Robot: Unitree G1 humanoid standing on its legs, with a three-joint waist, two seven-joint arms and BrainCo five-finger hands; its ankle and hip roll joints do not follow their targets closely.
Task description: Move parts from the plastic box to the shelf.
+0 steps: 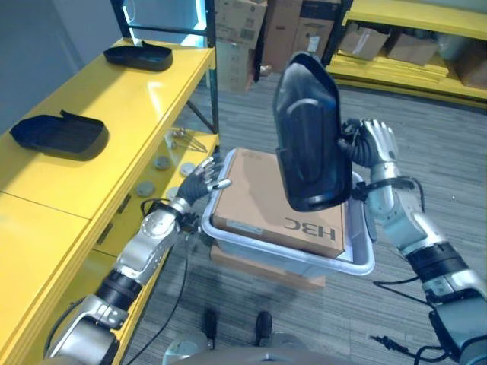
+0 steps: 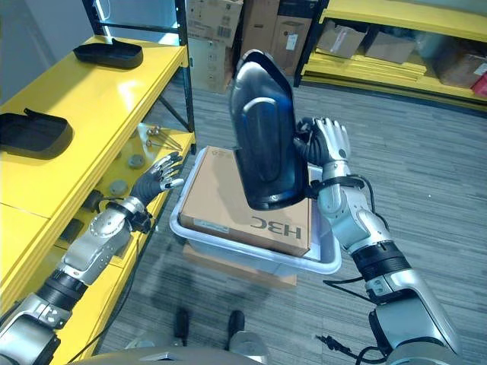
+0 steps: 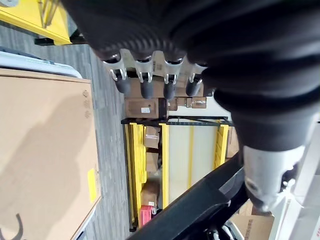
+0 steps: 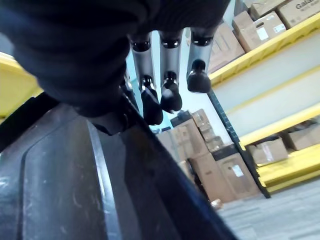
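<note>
The scene was a warehouse aisle with grey streaked flooring, a yellow shelf [image 1: 114,114] running along the robot's left and more yellow racking with stacked cartons [image 1: 243,38] at the far end.

The right hand [image 1: 365,148] was raised above the box, its fingers curled round the edge of a large black moulded part [image 1: 308,137], which it held upright, narrow end up and clear of everything below. In the right wrist view the fingers [image 4: 170,85] hung over the dark ribbed surface of that part [image 4: 75,180].

The left hand [image 1: 202,179] reached out with fingers straight and spread, holding nothing, its tips by the left side of the plastic box [image 1: 304,262]; whether they touched the rim could not be told. In the left wrist view its fingers [image 3: 150,85] were extended beside the brown cardboard.

The translucent plastic box sat on a low carton on the floor, with a flat cardboard carton [image 1: 259,201] lying inside it, below the lifted part.

On the shelf top lay two more black parts, one near [image 1: 57,135] and one far [image 1: 138,55], well apart. Small round metal pieces [image 1: 156,171] rested on the lower shelf level.
</note>
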